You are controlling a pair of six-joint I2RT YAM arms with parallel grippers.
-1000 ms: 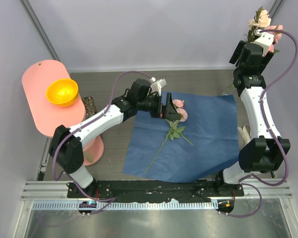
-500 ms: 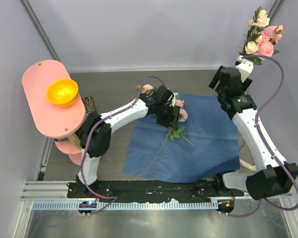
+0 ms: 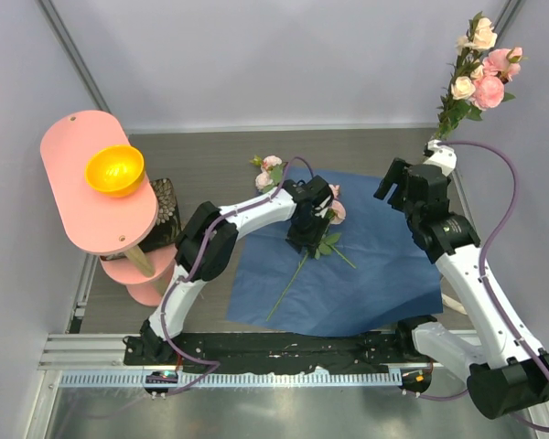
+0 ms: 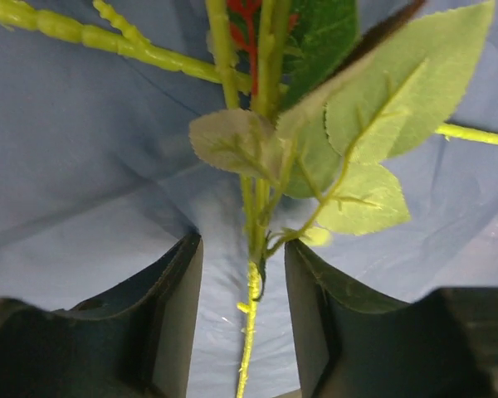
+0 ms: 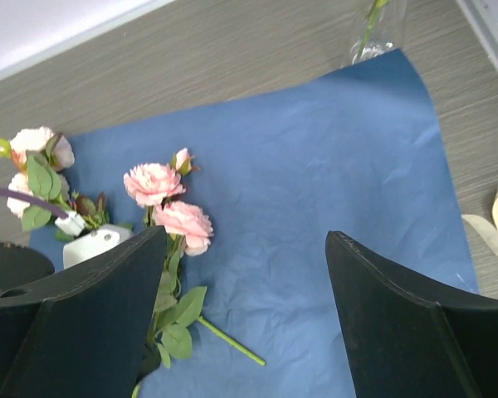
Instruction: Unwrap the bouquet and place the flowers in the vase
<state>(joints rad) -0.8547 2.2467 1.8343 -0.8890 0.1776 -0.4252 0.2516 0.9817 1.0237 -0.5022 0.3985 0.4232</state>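
The blue paper (image 3: 384, 256) lies unwrapped and flat mid-table. A stem of pink roses (image 3: 332, 208) rests on it, and its thin green stem (image 4: 251, 298) runs between my left gripper's (image 4: 242, 245) fingers (image 4: 178, 315). Those jaws are partly closed, with a gap on each side of the stem. A smaller cream and pink sprig (image 3: 267, 172) lies by the paper's far left corner. Several roses (image 3: 480, 69) stand tall at the far right. The clear vase (image 5: 375, 33) shows at the paper's far corner. My right gripper (image 5: 246, 235) hangs open and empty over the paper.
A pink two-tier stand (image 3: 82, 197) at the left carries an orange bowl (image 3: 115, 169). A dark patterned box (image 3: 166, 203) sits beside it. The cream ribbon (image 5: 491, 224) lies off the paper's right edge. Walls close the back and both sides.
My left gripper has come down over the rose stem and its jaws have narrowed. The right arm has drawn back from the vase, leaving the roses standing there.
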